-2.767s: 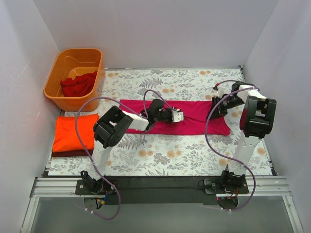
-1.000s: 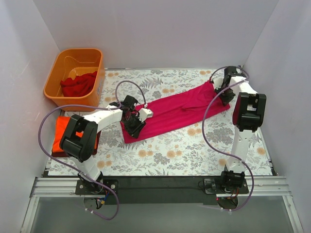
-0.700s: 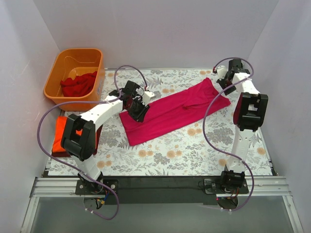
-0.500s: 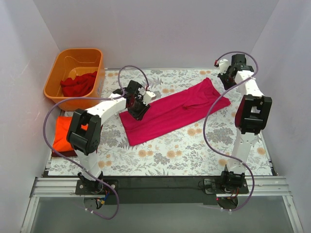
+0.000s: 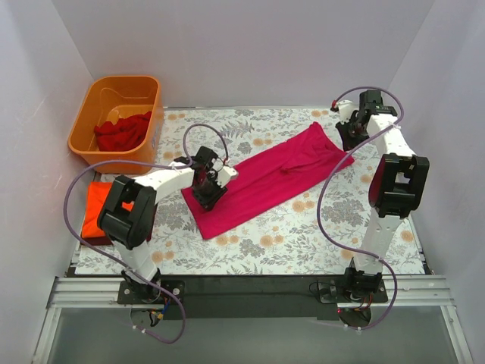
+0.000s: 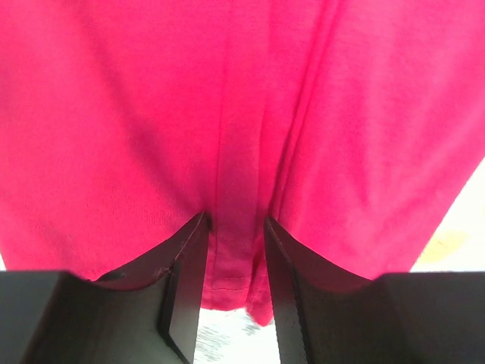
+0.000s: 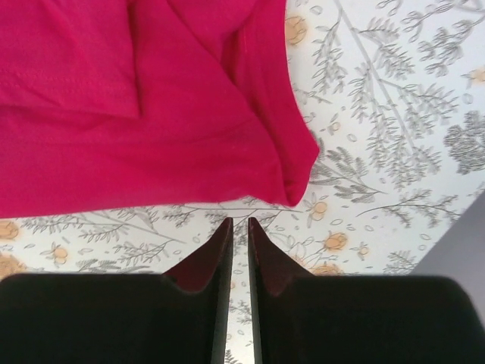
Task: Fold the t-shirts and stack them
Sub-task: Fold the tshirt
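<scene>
Your left gripper (image 6: 233,254) is part open, down on the magenta-pink t-shirt (image 5: 280,171). The shirt lies diagonally across the desk's middle, reaching toward the far right corner. That gripper hides part of the shirt's near-left end.

Your right gripper (image 7: 239,227) has its fingers almost together, holding nothing, just off the shirt's corner.

Your left arm covers part of the folded orange t-shirt (image 5: 92,208) at the left edge. The red t-shirt (image 5: 121,133) is bunched in the tub (image 5: 151,89); you cannot make out its shape.
</scene>
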`<state>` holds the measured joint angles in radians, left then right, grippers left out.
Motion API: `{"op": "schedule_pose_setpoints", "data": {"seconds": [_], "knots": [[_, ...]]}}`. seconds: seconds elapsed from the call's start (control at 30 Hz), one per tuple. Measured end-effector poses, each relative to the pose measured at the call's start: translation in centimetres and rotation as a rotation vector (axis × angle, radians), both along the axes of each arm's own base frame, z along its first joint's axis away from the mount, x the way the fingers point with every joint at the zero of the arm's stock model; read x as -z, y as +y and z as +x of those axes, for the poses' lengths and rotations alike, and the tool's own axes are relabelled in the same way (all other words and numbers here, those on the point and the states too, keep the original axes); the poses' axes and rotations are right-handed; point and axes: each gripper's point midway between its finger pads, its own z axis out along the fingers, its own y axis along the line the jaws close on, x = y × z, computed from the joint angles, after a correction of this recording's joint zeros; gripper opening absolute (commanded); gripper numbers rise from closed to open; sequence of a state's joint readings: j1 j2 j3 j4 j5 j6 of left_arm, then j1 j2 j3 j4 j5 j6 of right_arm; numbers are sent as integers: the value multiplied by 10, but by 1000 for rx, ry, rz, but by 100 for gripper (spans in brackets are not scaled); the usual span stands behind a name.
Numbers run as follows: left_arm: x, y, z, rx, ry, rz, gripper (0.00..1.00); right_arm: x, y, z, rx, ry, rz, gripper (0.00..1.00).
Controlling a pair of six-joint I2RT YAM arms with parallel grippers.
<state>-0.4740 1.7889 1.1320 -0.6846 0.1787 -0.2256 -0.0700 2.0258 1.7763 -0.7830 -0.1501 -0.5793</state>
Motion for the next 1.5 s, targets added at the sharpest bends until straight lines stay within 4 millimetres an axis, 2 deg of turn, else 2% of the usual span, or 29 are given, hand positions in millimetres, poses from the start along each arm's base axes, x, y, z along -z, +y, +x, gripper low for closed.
{"op": "schedule_pose_setpoints", "data": {"seconds": [0.07,0.23,0.3,0.33,0.43,0.57,0.6,0.73,0.8,0.9,0.97,1.03,1.17,1.27,1.37,1.5], "knots": [[0,-3,-27,7,45,-4,35,4,2,-6,-5,25,12,18],[-5,-33,-123,119,217,-7,38,4,13,-9,-23,37,46,17],[-11,-44,-144,135,271,-15,38,4,19,-9,-34,38,57,16],[-16,-49,-146,123,284,-25,38,3,23,-9,-41,38,63,16],[-33,-63,-129,86,249,-71,38,5,41,-10,-78,44,73,13],[-61,-84,-93,77,136,-162,39,14,79,-13,-160,68,76,4],[-67,-87,-85,74,113,-180,39,20,88,-13,-179,78,73,1],[-81,-87,-57,26,55,-229,39,48,116,-10,-233,128,33,1],[-86,-81,-42,-17,37,-248,39,64,120,-10,-241,156,3,1],[-90,-70,-24,-87,22,-275,39,84,115,-10,-236,192,-50,1],[-90,-62,-16,-120,14,-282,37,85,114,-4,-236,188,-78,1],[-87,-59,-16,-124,4,-292,37,86,114,10,-234,166,-100,1],[-81,-53,-36,-91,2,-310,36,86,121,38,-252,111,-152,1],[-85,-50,-46,-56,-17,-327,36,85,132,64,-282,41,-208,1],[-86,-53,-47,-17,-41,-341,36,84,152,90,-325,-57,-257,1],[-79,-59,-53,30,-46,-338,36,81,194,113,-403,-216,-310,1]]}}
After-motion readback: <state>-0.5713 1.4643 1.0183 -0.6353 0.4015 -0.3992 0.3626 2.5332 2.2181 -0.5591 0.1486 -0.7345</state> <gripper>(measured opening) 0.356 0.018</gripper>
